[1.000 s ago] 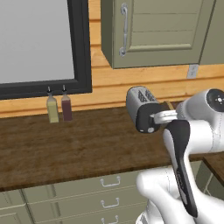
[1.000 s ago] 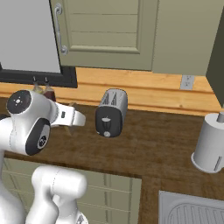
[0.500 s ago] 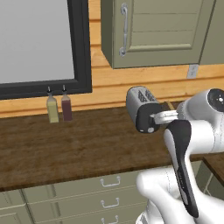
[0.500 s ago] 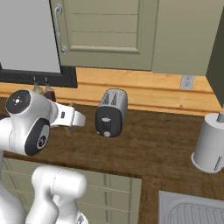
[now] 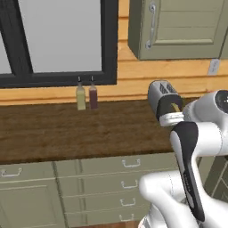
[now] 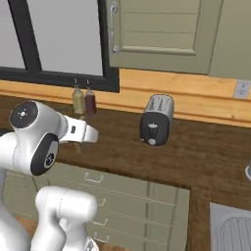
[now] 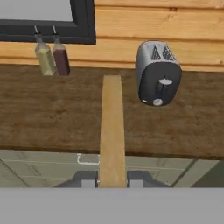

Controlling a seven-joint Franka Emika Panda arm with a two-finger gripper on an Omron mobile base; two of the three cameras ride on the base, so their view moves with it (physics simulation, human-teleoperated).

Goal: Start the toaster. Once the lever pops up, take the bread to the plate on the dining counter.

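While the end effector (image 7: 112,180) is clenched on the near end of the bread slice (image 7: 112,127), the slice juts forward, edge-on, above the dark wood worktop (image 7: 52,113). It is held apart from the toaster (image 7: 157,72), which stands by the wall boards, right of the slice in the hand view. Toast is judged light, dry and brittle, so it is best pinched across its flat faces with modest force, since a hard squeeze may crack it.

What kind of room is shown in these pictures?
Most likely a home kitchen: a toaster stands on a dark wood counter above drawers, with two bottles by the wall and a sink nearby.
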